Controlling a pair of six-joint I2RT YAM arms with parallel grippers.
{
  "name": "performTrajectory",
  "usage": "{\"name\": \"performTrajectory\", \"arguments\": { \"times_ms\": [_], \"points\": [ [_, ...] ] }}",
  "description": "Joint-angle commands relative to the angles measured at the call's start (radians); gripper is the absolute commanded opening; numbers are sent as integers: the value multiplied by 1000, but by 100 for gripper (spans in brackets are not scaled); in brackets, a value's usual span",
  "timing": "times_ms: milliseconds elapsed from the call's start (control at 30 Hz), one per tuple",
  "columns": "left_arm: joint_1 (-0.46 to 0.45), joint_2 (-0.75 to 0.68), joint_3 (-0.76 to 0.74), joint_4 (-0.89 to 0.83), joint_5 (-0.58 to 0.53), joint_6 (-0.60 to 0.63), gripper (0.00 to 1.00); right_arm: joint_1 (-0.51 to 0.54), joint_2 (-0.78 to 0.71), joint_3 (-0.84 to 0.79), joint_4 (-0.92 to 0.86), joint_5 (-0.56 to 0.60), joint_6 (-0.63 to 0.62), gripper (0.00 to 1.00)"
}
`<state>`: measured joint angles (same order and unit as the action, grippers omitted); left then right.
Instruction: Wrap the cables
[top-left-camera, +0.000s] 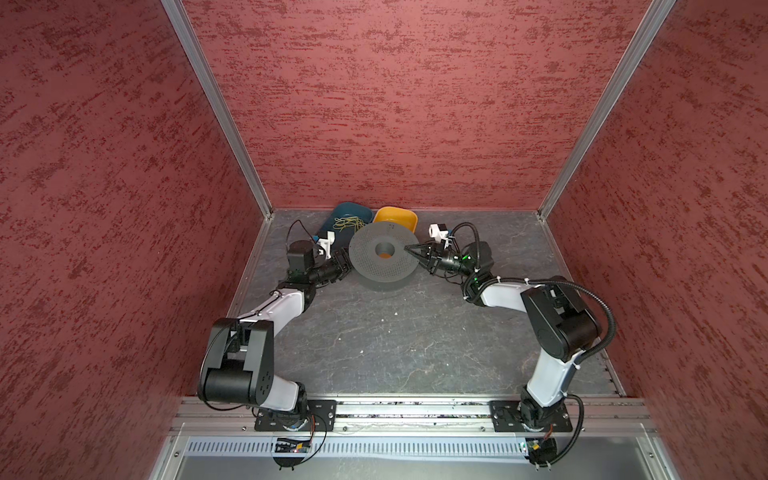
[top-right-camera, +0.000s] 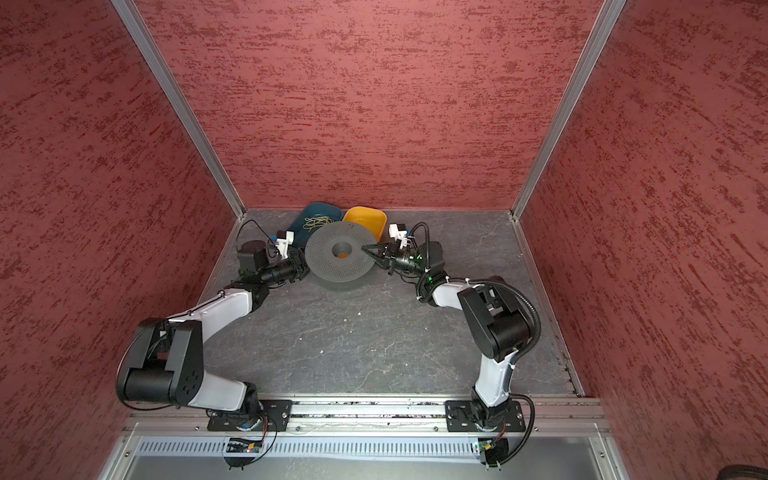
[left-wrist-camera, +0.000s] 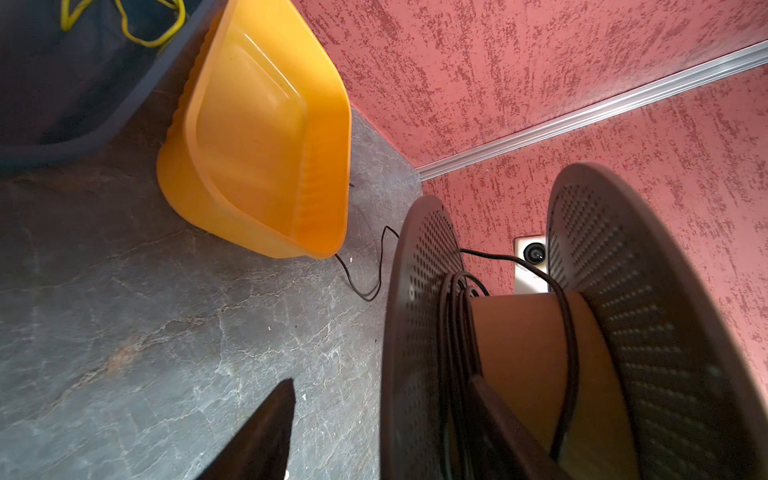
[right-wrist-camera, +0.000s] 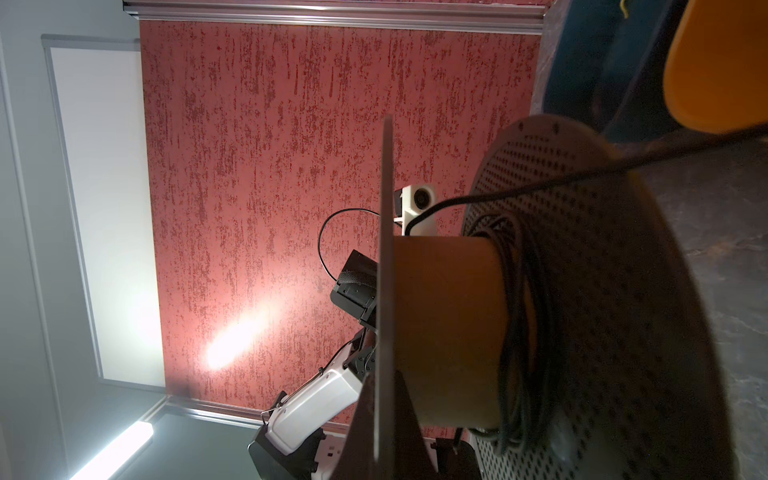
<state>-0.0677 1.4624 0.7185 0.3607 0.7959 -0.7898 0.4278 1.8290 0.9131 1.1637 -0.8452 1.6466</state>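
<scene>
A grey spool (top-left-camera: 370, 268) (top-right-camera: 332, 270) is held above the counter (top-left-camera: 374, 340). The black cable (left-wrist-camera: 453, 332) (right-wrist-camera: 523, 316) sits in loose turns around the spool's core, bunched against the flange nearer the counter. One strand leaves the spool and loops over the counter under the yellow bin (left-wrist-camera: 270, 145) behind the spool.

The right gripper (top-left-camera: 409, 248) (top-right-camera: 365, 248) reaches over the spool's right side, its fingers clenched on the thin upper flange. The left gripper (top-left-camera: 347, 264) (top-right-camera: 302, 266) is at the spool's left edge, released. One of its fingers (left-wrist-camera: 498, 432) is between the flanges and the other is outside the lower flange, clear of it.

A blue bin (top-left-camera: 357, 208) holding yellow strands (top-left-camera: 348, 223) stands behind the spool, left of the yellow bin.
</scene>
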Motion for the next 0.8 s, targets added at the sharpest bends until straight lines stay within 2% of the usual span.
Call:
{"name": "performTrajectory", "arguments": {
  "times_ms": [0,133,300,433,533,600,767],
  "points": [
    [-20,-1,-9,36,21,7,63,-2,-19,18,145,9,28,0],
    [-24,25,-5,30,16,2,51,-2,-21,18,153,11,34,0],
    [-35,41,6,65,27,-19,43,-2,-29,8,157,10,38,0],
    [-56,15,27,55,27,-44,19,-3,-21,-11,157,2,31,0],
    [-66,-33,66,-52,10,-37,5,-11,-4,-28,176,-14,14,0],
    [-66,-77,98,-165,-15,-5,0,-28,6,-47,199,-24,-8,11],
    [-51,-191,213,-485,-73,96,0,-100,-26,-98,178,-77,-166,45]
  ]
}}
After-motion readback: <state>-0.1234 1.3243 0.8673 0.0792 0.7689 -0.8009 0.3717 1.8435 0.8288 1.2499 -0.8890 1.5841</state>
